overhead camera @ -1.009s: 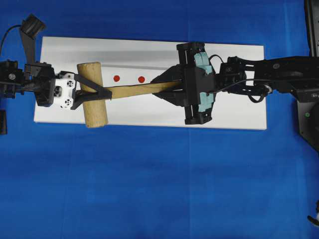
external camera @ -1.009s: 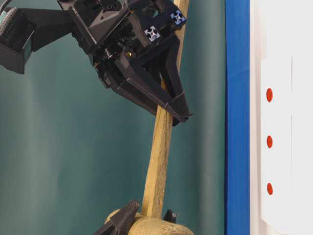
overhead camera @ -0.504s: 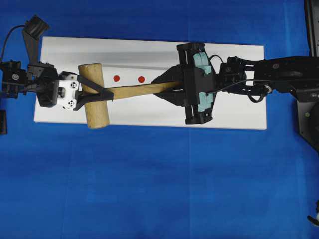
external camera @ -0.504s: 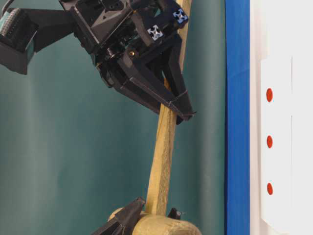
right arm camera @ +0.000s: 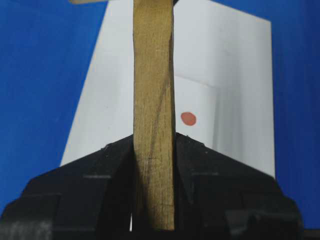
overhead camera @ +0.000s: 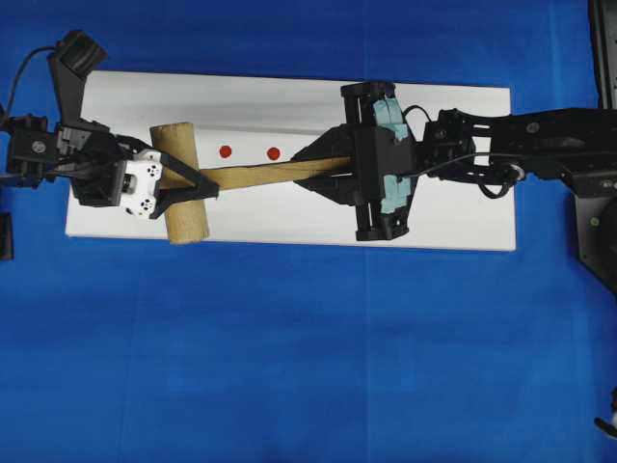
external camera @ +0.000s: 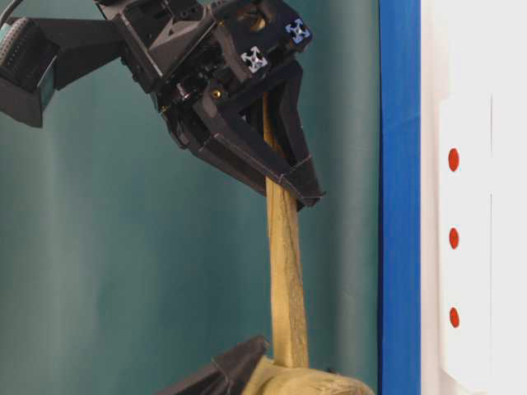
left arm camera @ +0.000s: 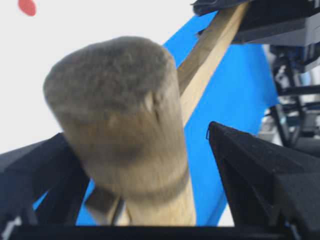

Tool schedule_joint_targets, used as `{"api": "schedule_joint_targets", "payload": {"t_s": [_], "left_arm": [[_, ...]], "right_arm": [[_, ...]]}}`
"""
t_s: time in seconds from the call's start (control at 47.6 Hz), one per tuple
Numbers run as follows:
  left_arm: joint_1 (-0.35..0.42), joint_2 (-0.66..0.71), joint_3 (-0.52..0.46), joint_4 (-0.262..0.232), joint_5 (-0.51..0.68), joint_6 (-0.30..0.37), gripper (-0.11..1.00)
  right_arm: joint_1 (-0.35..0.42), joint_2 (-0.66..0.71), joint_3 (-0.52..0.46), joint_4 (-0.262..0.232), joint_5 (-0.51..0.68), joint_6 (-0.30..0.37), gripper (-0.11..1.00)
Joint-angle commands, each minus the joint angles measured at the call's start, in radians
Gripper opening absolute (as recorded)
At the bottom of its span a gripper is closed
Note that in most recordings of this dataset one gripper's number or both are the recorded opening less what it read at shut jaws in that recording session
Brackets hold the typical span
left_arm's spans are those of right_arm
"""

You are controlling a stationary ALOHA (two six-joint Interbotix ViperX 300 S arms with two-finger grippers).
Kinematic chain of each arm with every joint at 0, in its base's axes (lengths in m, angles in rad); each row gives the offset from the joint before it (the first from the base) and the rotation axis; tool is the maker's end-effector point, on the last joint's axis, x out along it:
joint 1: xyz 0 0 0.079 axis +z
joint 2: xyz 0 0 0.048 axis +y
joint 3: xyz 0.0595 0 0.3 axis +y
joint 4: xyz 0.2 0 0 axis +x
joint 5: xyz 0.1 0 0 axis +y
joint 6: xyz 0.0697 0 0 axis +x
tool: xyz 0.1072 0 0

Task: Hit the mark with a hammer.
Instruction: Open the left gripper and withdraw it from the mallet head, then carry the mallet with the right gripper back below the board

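Two grippers flank one hammer (overhead camera: pixel 188 183), and only one of them grips it now. The hammer hangs in the air above the white board (overhead camera: pixel 463 154); its thick head sits at about nine o'clock of the board in the overhead view, and the flat handle runs toward three o'clock. The right gripper (overhead camera: pixel 323 172) is clamped tight on the far end of that handle; its wrist view shows both black fingers (right arm camera: pixel 105 165) pressed against the wood.

The left gripper (overhead camera: pixel 193 183) has just let go. Half a second ago its fingers pinched the neck just under the head; now they stand spread wide on either side, and the left wrist view shows blue cloth (overhead camera: pixel 289 367) in the gap between the right-hand finger (left arm camera: pixel 250 165) and the wood. The handle has also twisted slightly in the table-level view.

So the handover looks finished, and the right arm alone carries the hammer. Two red dots (overhead camera: pixel 249 152) lie on the board at roughly two o'clock from the head, near the handle; a third shows in the table-level view. The strike is not yet made, and the left gripper likely needs to back away first.
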Motion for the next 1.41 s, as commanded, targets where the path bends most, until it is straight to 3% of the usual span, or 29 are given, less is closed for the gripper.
{"api": "schedule_joint_targets", "payload": {"t_s": [0.0, 0.567, 0.862, 1.03, 1.282, 1.387], "left_arm": [[0.009, -0.04, -0.002, 0.003, 0.037, 0.006, 0.82], [0.018, -0.419, 0.16, 0.005, 0.221, 0.086, 0.81], [0.018, -0.453, 0.179, 0.015, 0.227, 0.118, 0.81], [0.018, -0.449, 0.181, 0.023, 0.216, 0.281, 0.8], [0.018, -0.453, 0.189, 0.021, 0.183, 0.696, 0.8], [0.018, -0.457, 0.201, 0.021, 0.138, 0.828, 0.8]], "right_arm": [[-0.003, -0.014, -0.029, 0.006, -0.002, 0.009, 0.07], [-0.003, -0.066, 0.017, 0.008, 0.018, 0.064, 0.07], [-0.003, -0.067, 0.017, 0.029, 0.015, 0.072, 0.07], [0.031, -0.067, 0.018, 0.092, 0.011, 0.129, 0.07], [0.167, -0.063, 0.029, 0.15, -0.058, 0.23, 0.07], [0.233, -0.051, 0.038, 0.173, -0.117, 0.249, 0.07]]}}
